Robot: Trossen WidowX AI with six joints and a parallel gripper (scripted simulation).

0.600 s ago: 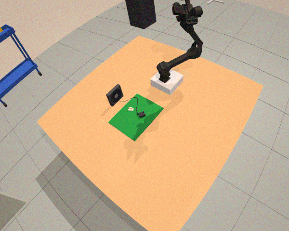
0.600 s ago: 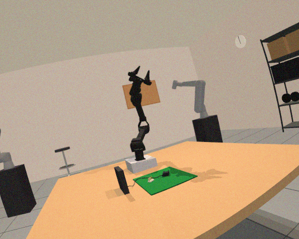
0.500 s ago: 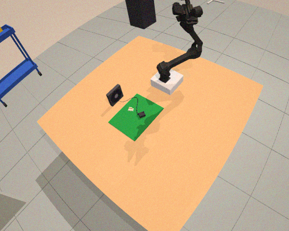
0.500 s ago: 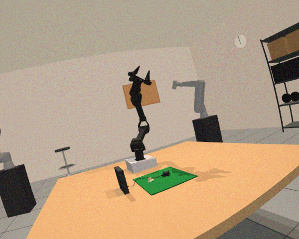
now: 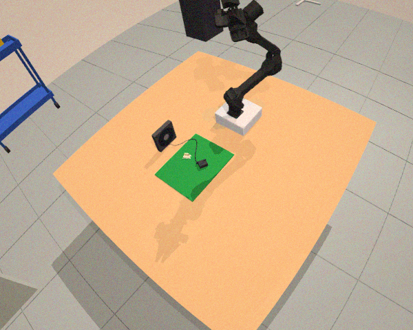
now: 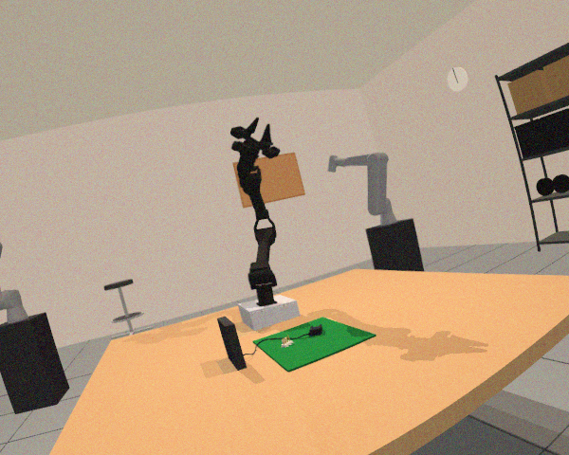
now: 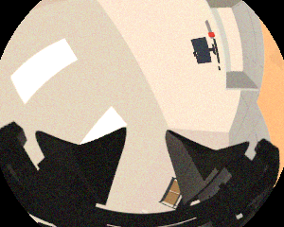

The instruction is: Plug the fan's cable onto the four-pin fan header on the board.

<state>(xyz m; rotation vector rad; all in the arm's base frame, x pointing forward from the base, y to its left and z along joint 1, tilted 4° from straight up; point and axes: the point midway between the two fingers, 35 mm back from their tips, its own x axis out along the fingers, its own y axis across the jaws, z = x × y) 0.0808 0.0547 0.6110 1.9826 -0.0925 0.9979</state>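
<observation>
One boxy black plug (image 5: 202, 163) flat on glossy green board (image 5: 178, 175), cable (image 5: 194, 149) running toward fan (image 5: 163, 135); gripper (image 6: 258, 133) half-open, empty.

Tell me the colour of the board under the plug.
Green board, black plug lying on it; clearest in the top view.

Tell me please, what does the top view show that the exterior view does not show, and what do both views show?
Only the top view shows the blue cart at the left and the round face of the fan.

Only the exterior view shows the raised end effector with fingers apart, holding nothing, plus the wall clock, the stool and the shelf rack.

Both show the green board, the pale fan header, the black plug lying unplugged on the board beside the header, and the arm's white base.
</observation>
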